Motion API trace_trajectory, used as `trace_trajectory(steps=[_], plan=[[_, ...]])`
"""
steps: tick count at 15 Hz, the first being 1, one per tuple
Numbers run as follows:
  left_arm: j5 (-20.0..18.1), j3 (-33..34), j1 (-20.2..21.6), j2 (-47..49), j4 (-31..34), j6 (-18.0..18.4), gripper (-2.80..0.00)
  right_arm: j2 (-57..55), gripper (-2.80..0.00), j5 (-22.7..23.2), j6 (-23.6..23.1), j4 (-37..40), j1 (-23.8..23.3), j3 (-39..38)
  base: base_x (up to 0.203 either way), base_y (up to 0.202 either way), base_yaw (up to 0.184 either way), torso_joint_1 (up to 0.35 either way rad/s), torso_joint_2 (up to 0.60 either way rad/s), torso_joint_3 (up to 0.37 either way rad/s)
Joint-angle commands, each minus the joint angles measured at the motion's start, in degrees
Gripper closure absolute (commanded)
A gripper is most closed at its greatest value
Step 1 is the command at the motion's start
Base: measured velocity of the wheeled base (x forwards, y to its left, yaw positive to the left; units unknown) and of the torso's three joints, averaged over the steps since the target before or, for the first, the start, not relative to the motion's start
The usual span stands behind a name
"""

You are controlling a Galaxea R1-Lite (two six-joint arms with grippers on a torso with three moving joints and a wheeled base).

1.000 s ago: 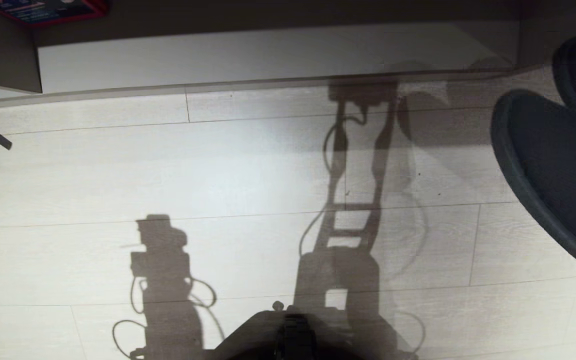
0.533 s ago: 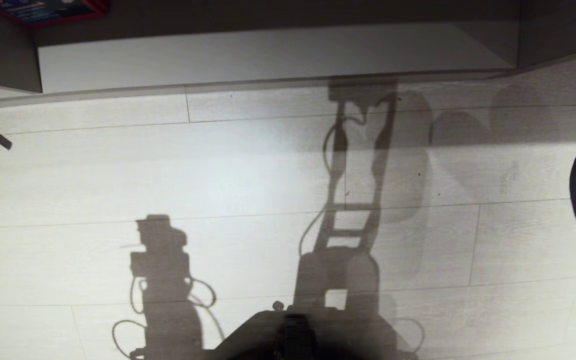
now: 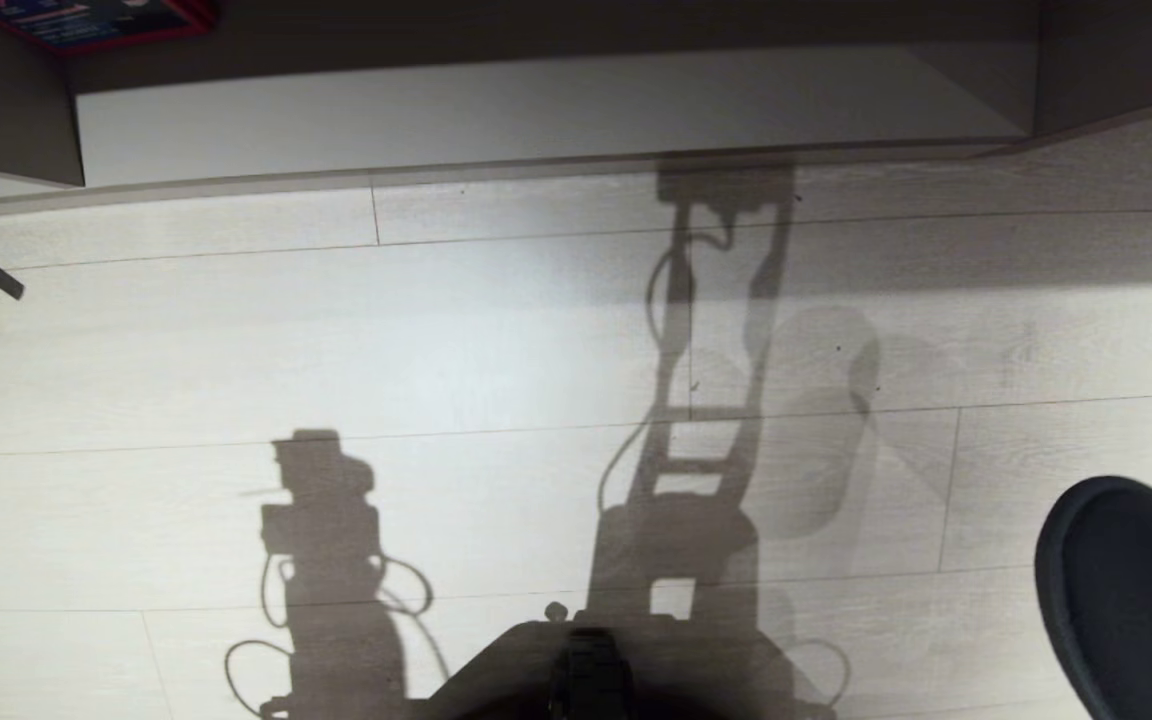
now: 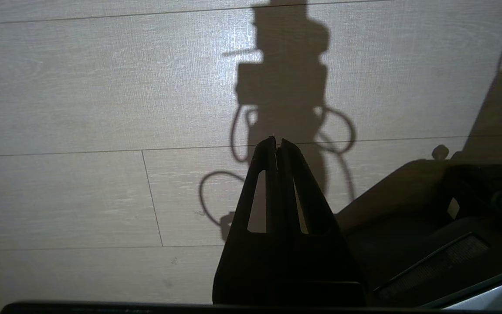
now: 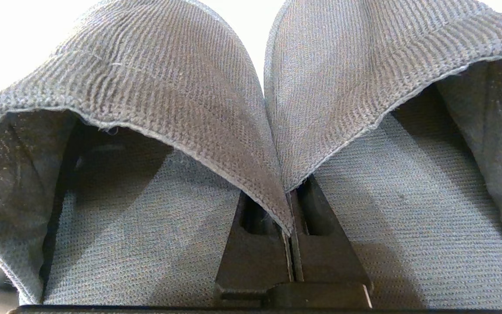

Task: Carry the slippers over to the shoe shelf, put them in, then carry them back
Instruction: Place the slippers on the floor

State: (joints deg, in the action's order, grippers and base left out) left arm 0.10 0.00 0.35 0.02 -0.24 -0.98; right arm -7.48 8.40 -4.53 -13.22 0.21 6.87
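Right now the right gripper pinches the dark grey-blue knit fabric slippers by their inner upper edges, toes pointing away from the wrist, pair side by side. In head view one toe shows at lower right, well apart from the taupe wood-grain shoe shelf ahead. Left gripper pressed together, empty, idle.
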Motion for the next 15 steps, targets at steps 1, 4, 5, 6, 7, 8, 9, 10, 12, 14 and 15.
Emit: trace_trajectory(steps=[1, 4, 5, 6, 7, 8, 9, 10, 12, 14, 15], plan=[[-0.01, 0.00, 0.00, -0.02, -0.02, 0.01, 0.00, 3.59, 0.00, -0.03, 0.11, 0.43, -0.09, -6.29, 0.000, 0.000, 0.000, 0.000, 0.00, 0.000], [-0.01, 0.00, 0.00, -0.02, -0.02, 0.07, 0.00, 6.17, 0.00, -1.40, -0.01, 6.90, -0.12, -6.53, 0.000, 0.000, 0.000, 0.000, 0.00, 0.000], [-0.01, 0.00, 0.00, -0.02, -0.02, 0.07, 0.00, 6.25, 0.00, -2.58, 0.05, 7.24, -0.12, -6.52, 0.000, 0.000, 0.000, 0.000, 0.00, 0.000], [-0.01, 0.00, 0.04, -0.02, -0.02, 0.09, 0.00, 6.57, 0.00, -5.27, 0.00, 8.18, -0.12, -6.53, 0.000, 0.000, 0.000, 0.000, 0.00, 0.000], [-0.05, 0.00, 0.01, 0.02, -0.02, 0.14, 0.00, 7.21, 0.00, -8.04, -0.35, 10.26, -0.12, -6.72, 0.000, 0.000, 0.000, 0.000, 0.00, 0.000], [-0.01, 0.00, 0.00, 0.06, -0.03, 0.26, 0.00, 7.37, 0.00, -9.06, -0.33, 11.58, -0.12, -6.78, 0.000, 0.000, 0.000, 0.000, 0.00, 0.000], [-0.02, 0.00, 0.00, -0.02, -0.02, 0.28, 0.00, 7.39, 0.00, -8.94, -0.55, 11.93, -0.12, -6.87, 0.000, 0.000, 0.000, 0.000, 0.00, 0.000], [-0.02, 0.00, 0.00, -0.02, -0.07, 0.24, 0.00, 7.39, 0.00, -8.43, -0.88, 13.38, -0.12, -6.82, 0.000, 0.000, 0.000, 0.000, 0.00, 0.000], [-0.01, 0.00, 0.00, 0.06, -0.02, 0.01, 0.00, 7.39, 0.00, -8.22, -0.91, 13.66, -0.12, -6.69, 0.000, 0.000, 0.000, 0.000, 0.00, 0.000], [-0.01, 0.00, 0.00, -0.02, -0.02, -0.08, 0.00, 7.39, 0.00, -8.05, -0.91, 13.66, -0.12, -6.69, 0.000, 0.000, 0.000, 0.002, 0.00, 0.015], [-0.01, 0.00, 0.00, -0.02, -0.02, -0.16, 0.00, 7.39, 0.00, -8.05, -1.09, 13.75, -0.12, -6.69, 0.000, 0.000, 0.000, 0.007, 0.00, 0.121]])
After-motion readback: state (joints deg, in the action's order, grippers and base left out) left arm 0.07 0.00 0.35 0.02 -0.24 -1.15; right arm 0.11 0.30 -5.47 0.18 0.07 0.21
